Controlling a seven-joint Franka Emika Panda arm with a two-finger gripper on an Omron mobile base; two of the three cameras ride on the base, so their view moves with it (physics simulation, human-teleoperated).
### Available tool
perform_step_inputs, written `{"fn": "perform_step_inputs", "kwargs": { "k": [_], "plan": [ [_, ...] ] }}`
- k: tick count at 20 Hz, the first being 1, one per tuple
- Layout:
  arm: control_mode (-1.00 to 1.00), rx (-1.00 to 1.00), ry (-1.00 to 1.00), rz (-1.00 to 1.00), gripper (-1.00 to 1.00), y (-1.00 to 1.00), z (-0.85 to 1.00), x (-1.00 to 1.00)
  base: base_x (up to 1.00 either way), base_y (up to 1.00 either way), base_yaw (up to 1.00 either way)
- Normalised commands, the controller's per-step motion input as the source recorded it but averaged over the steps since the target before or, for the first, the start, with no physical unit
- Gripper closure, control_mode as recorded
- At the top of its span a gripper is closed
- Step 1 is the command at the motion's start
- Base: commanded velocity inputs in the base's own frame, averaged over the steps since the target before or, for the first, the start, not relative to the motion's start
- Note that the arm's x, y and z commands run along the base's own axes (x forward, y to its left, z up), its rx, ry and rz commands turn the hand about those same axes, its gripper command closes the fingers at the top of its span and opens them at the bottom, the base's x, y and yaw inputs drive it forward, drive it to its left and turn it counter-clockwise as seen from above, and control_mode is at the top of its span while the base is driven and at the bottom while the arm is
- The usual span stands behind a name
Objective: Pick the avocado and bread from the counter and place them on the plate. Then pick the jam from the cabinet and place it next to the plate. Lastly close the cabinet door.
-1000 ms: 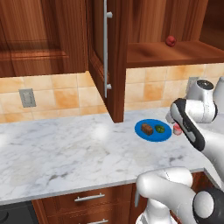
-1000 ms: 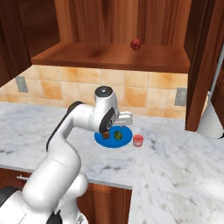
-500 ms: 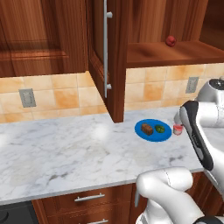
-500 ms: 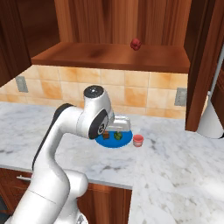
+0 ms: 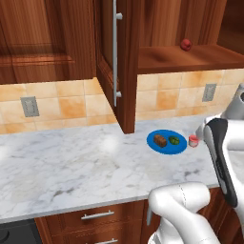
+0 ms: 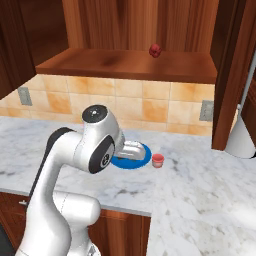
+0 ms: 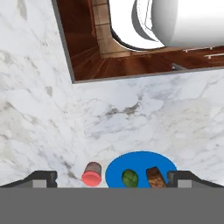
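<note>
The blue plate (image 5: pixel 166 142) is sitting on the marble desk (image 5: pixel 71 167) with the bread (image 5: pixel 160 141) and the avocado (image 5: pixel 174 140) both lying on it, so that part looks done. The jam (image 5: pixel 193 140) is standing on the desk just beside the plate — apparently done too. The cabinet door (image 5: pixel 116 62) is standing open in front of the cabinet (image 5: pixel 190 28), so closing it is the 1 step left. The gripper (image 7: pixel 112 177) is hanging above the desk, jaws spread wide and gripping nothing.
</note>
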Motion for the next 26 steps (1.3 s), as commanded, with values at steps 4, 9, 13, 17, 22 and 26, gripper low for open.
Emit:
{"fn": "perform_step_inputs", "kwargs": {
  "k": [4, 9, 13, 17, 22, 26],
  "plan": [
    [-1.0, 0.01, -0.04, 0.06, -1.0, 0.07, 0.38, -0.57, 0.0, 0.0, 0.0],
    [-1.0, 0.0, -0.06, 0.04, -1.0, 0.2, 0.37, -0.58, 0.0, 0.0, 0.0],
    [-1.0, -0.03, -0.03, 0.04, -1.0, 0.3, 0.34, -0.49, 0.0, 0.0, 0.0],
    [-1.0, -0.06, 0.0, 0.02, -1.0, 0.33, 0.4, -0.31, 0.0, 0.0, 0.0],
    [-1.0, -0.11, 0.0, 0.03, -1.0, 0.37, 0.4, -0.1, 0.0, 0.0, 0.0],
    [-1.0, -0.16, 0.0, 0.08, -1.0, 0.34, 0.4, -0.28, 0.0, 0.0, 0.0]
  ]
}}
